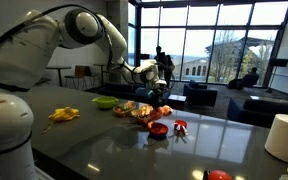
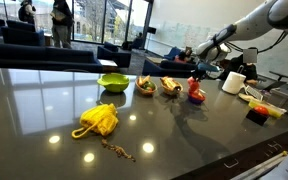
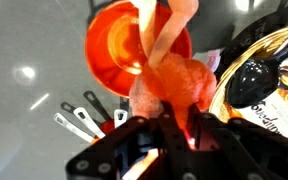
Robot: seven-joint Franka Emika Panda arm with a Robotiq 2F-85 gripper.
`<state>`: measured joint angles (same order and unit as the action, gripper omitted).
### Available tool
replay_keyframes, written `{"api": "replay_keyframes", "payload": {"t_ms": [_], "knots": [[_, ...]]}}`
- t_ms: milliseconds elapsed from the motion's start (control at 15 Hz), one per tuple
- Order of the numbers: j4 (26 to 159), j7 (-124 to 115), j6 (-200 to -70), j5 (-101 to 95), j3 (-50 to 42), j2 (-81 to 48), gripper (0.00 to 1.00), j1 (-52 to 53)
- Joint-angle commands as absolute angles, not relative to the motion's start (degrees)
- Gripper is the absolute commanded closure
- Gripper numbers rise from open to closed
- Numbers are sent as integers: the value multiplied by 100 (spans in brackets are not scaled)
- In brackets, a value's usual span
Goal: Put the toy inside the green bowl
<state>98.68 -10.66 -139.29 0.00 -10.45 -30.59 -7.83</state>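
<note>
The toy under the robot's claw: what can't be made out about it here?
Wrist view: fingertips of the gripper are blurred against the toy; grip unclear.
Exterior views: toy small but visible, just above the red bowl.
Green bowl: outside the wrist view, but looks empty in the exterior views.

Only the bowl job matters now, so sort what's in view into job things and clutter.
Job:
- orange-red toy
- green bowl

Lying about:
- red bowl
- yellow toy
- brownish bowls of mixed items
- small red piece
</note>
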Motion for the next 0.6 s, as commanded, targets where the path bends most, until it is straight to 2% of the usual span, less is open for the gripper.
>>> {"api": "replay_keyframes", "payload": {"t_ms": [0,533], "knots": [[10278,-1105,-14099,-204,-1065,-2621,96,-620],[10751,-1136,-14542,-745,-1009,-2146,96,-129]]}}
